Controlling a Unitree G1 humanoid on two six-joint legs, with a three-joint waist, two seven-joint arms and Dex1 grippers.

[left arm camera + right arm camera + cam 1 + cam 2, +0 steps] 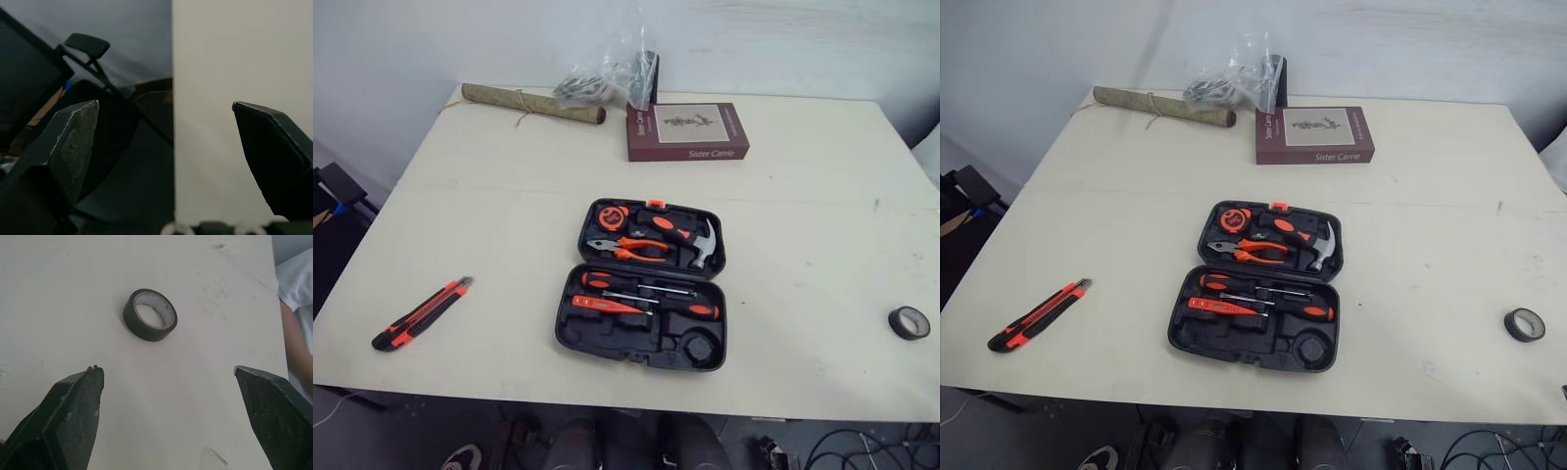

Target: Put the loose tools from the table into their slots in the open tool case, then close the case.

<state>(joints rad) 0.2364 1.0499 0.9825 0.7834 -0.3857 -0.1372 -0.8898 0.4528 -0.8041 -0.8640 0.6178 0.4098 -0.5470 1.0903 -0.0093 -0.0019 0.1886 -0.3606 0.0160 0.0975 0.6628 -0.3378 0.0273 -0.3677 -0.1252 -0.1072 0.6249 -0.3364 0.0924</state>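
R claw spread wide, empty, hovering just short of tape roll. Roll lies flat on desk, nr right edge. L claw also spread, empty, over desk edge. Knife nr front-left edge, well apart from open tool case at centre.

Risks:
- roll low + flat: fingers may skid, nudge it off edge
- knife slim: weak pinch, drops to floor
- tool not seated: lid won't shut

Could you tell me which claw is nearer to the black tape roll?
Right. The right claw is open over the table with the black tape just ahead; the left claw is open at a table edge.
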